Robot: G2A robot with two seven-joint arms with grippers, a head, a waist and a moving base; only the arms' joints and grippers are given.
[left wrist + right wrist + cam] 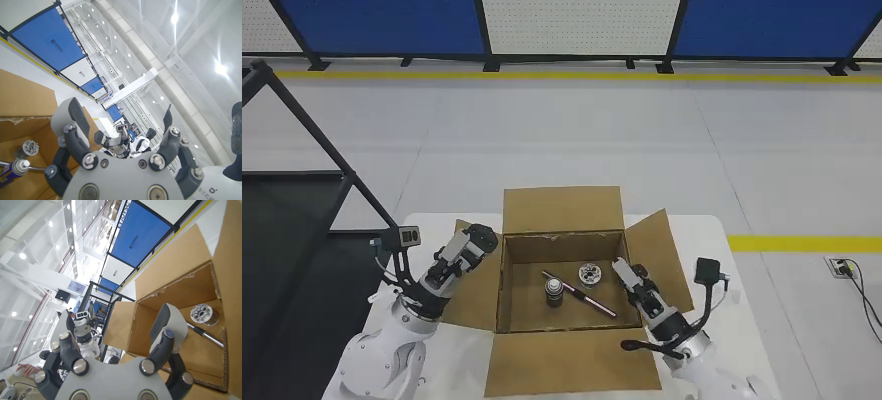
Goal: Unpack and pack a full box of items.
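Observation:
An open cardboard box [562,208] stands on the white table with all its flaps spread out. On its floor lie a dark spray bottle [554,292], a round metal spool [589,273] and a thin metal rod [582,297]. My left gripper [480,240] hovers over the box's left flap, open and empty. My right gripper [622,269] is at the box's right inner wall, open and empty. The left wrist view has its gripper [122,108] pointing up and away, with the bottle [19,166] and spool [30,146] below. Beyond the right wrist view's gripper [115,311] are the spool [201,313] and rod [206,335].
The table [704,228] has bare strips left and right of the flaps. A black metal frame [304,135] stands off the table's left side. The near flap [572,362] lies on the table between the two arms.

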